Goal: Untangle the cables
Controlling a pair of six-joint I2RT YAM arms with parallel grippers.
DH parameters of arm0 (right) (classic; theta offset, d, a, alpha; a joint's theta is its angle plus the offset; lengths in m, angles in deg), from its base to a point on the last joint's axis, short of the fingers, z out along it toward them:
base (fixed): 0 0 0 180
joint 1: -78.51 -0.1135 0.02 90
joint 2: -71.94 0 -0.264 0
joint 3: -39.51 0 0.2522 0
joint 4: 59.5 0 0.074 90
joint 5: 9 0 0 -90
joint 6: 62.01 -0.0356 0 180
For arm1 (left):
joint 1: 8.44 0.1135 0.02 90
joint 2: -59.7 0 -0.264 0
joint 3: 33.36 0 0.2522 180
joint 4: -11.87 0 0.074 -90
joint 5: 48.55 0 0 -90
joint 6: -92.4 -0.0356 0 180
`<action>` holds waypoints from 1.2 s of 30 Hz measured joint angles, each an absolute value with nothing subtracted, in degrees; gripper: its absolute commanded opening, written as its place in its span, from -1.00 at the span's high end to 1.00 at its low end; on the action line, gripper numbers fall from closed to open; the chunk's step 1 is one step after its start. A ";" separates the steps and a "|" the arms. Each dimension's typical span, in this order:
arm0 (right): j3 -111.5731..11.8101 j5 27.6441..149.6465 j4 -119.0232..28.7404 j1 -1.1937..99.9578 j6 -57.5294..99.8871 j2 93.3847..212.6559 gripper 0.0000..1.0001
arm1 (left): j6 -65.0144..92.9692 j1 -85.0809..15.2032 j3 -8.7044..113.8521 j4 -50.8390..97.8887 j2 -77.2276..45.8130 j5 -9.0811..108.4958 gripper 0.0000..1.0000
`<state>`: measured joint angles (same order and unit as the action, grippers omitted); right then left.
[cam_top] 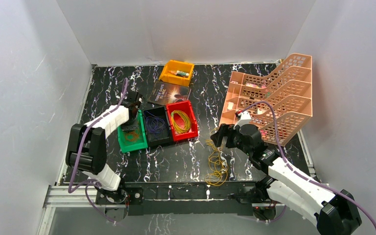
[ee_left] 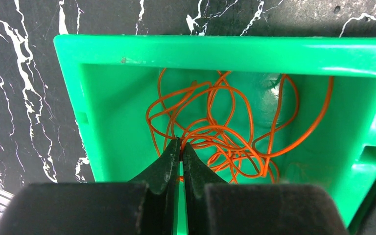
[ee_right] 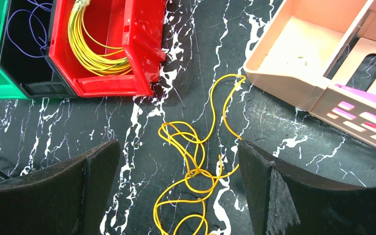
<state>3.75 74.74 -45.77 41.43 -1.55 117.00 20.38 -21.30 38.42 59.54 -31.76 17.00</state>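
A tangle of orange cables (ee_left: 225, 134) lies in the green bin (ee_left: 225, 49). My left gripper (ee_left: 180, 143) reaches down into that bin (cam_top: 125, 142), its jaws shut with an orange strand pinched at the tips. A loose yellow cable (ee_right: 193, 172) sprawls in loops on the black marble table, below and between the fingers of my right gripper (ee_right: 178, 143), which hangs wide open above it, touching nothing. From above, the yellow cable (cam_top: 217, 164) lies just in front of the right gripper (cam_top: 220, 137). Coiled yellow cables (ee_right: 85, 54) fill the red bin (cam_top: 188, 132), and purple cables (ee_right: 24, 19) lie in the black bin (cam_top: 159, 141).
A peach file organiser (cam_top: 274, 98) stands at the back right, its nearest tray (ee_right: 298, 54) close to the yellow cable's far end. An orange bin (cam_top: 176, 72) and a dark book (cam_top: 169, 92) sit behind the three bins.
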 measured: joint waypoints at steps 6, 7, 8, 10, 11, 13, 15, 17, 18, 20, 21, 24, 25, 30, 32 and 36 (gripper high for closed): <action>3.78 74.74 -45.77 41.43 -1.52 117.00 -0.97 | 20.33 -21.28 38.42 59.54 -31.35 16.74 0.63; 3.75 74.74 -45.77 41.43 -1.52 117.00 -0.97 | 20.29 -21.28 38.42 59.54 -30.93 16.67 0.57; 3.75 74.74 -45.77 41.43 -1.52 117.00 -0.97 | 20.24 -21.28 38.42 59.56 -30.30 16.63 0.51; 3.75 74.74 -45.77 41.43 -1.52 117.00 -0.97 | 20.11 -21.28 38.47 59.63 -28.48 16.54 0.34; 3.78 74.74 -45.77 41.43 -1.52 117.00 -0.97 | 20.07 -21.28 38.60 59.71 -27.43 16.47 0.28; 3.78 74.74 -45.77 41.43 -1.52 117.00 -0.97 | 20.00 -21.28 39.10 60.13 -25.66 16.39 0.22; 3.75 74.74 -45.77 41.43 -1.52 117.00 -0.97 | 19.96 -21.28 39.98 60.41 -24.22 16.32 0.20; 3.75 74.74 -45.77 41.43 -1.52 117.00 -0.97 | 19.94 -21.28 40.81 60.52 -23.15 16.30 0.18; 3.75 74.72 -45.75 41.43 -1.52 117.00 -0.97 | 19.96 -21.28 41.09 60.63 -22.84 16.30 0.17; 3.75 74.68 -45.75 41.43 -1.52 117.00 -0.97 | 19.96 -21.28 41.53 60.89 -22.21 16.34 0.15; 3.75 74.50 -45.73 41.43 -1.52 116.98 -0.97 | 19.96 -21.28 41.66 61.09 -21.95 16.39 0.14; 3.75 73.39 -45.44 41.43 -1.59 116.84 -0.97 | 19.68 -21.28 41.99 61.70 -20.48 17.22 0.14; 3.75 72.97 -45.31 41.43 -1.63 116.78 -0.97 | 19.44 -21.28 41.99 61.68 -19.54 17.83 0.14; 2.60 69.32 -42.21 41.43 -2.44 117.02 -0.96 | 18.28 -21.28 42.40 61.44 -12.70 22.57 0.12; 1.70 67.90 -40.81 41.43 -3.29 117.68 -0.94 | 18.23 -21.30 43.49 61.22 -9.29 25.52 0.13; 0.76 67.20 -38.80 41.43 -4.54 119.51 -0.78 | 19.37 -22.02 45.75 59.69 -4.88 30.22 0.13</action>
<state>0.76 67.20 -38.80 41.43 -4.54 119.51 19.37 -22.02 45.75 59.69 -4.88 30.22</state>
